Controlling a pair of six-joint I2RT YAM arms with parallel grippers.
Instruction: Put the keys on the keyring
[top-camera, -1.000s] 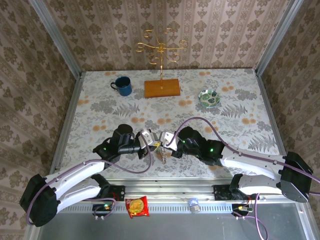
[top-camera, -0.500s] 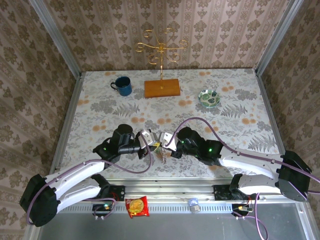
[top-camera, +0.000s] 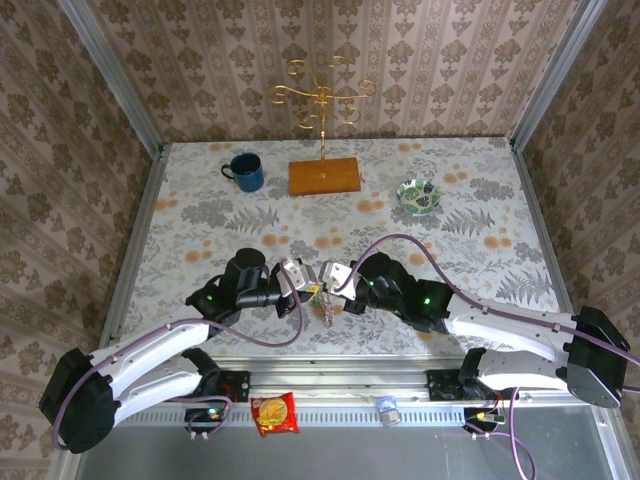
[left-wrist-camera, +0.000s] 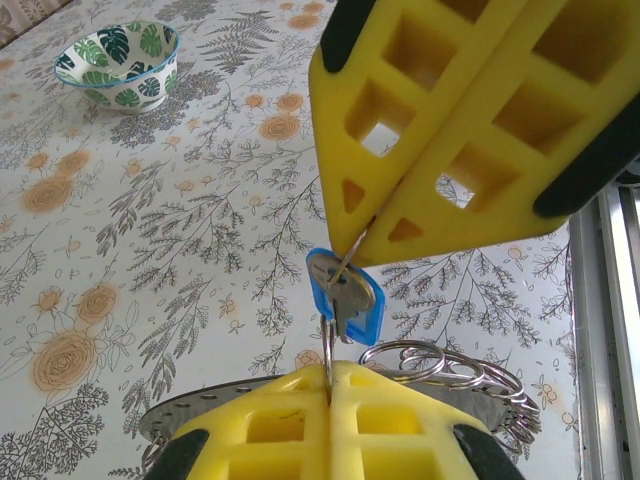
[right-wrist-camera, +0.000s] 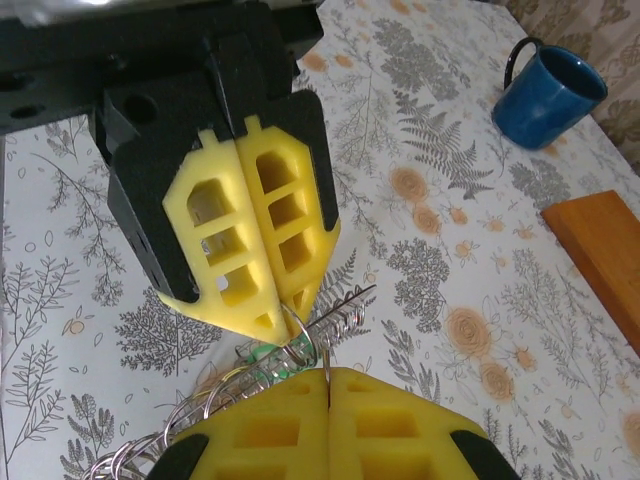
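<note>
Both grippers meet tip to tip low over the table's near middle, left gripper (top-camera: 308, 290) and right gripper (top-camera: 333, 290). In the left wrist view my left gripper (left-wrist-camera: 330, 370) is shut on a thin wire loop of the keyring (left-wrist-camera: 440, 362), a bunch of split rings on a grey flat piece. The right gripper (left-wrist-camera: 365, 228) opposite is shut on the same wire. The blue-headed key (left-wrist-camera: 345, 300) hangs on that wire between them. In the right wrist view my right gripper (right-wrist-camera: 327, 372) pinches the wire, the left gripper (right-wrist-camera: 285, 308) faces it, and a green key head (right-wrist-camera: 265, 358) peeks from behind the rings.
A blue mug (top-camera: 245, 171) stands far left. A wooden base (top-camera: 324, 176) with a gold hook stand (top-camera: 322, 95) sits at the back middle, and a patterned green bowl (top-camera: 419, 195) at the back right. A snack packet (top-camera: 274, 413) lies on the rail.
The right arm has shifted very slightly. Both grippers stay shut and together at the same spot with the keys hanging between them.
</note>
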